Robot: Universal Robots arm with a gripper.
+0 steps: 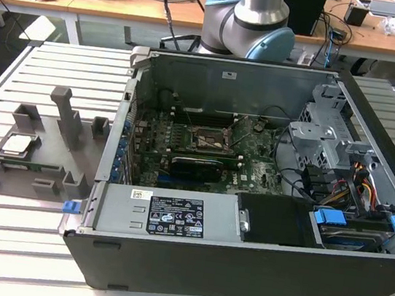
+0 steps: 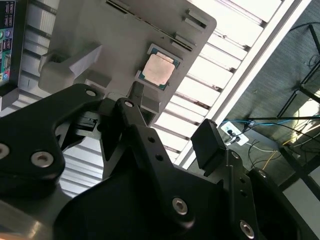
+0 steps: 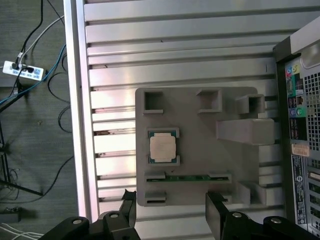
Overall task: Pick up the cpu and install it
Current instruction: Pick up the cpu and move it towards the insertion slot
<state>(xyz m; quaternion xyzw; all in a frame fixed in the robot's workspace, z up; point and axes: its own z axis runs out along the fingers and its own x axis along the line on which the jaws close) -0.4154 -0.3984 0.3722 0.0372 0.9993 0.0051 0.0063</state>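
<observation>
"Lying flat, silver lid upward, the cpu (image 3: 163, 148) occupies a square recess in the grey fixture tray (image 3: 200, 125). The tray stands on the slatted table (image 3: 175, 50), just beside the open computer case (image 1: 239, 272) and outside it."

"Noted. Handling properties?"

"Judged light, rigid and thin. The metal lid looks smooth, so probably slippery, and the underside contacts should be treated as fragile. The green board edge showing around the lid is the sensible place to take hold, on two opposite sides, with the chip kept level."

"Gripper condition?"

"In the first wrist view the gripper (image 3: 171, 202) hangs above the tray's near edge, its fingers (image 3: 216, 207) spread well apart with nothing between them. It makes no contact with the cpu. In the exterior view the socket (image 1: 210, 139) on the board inside the case appears to hold no chip."
</observation>
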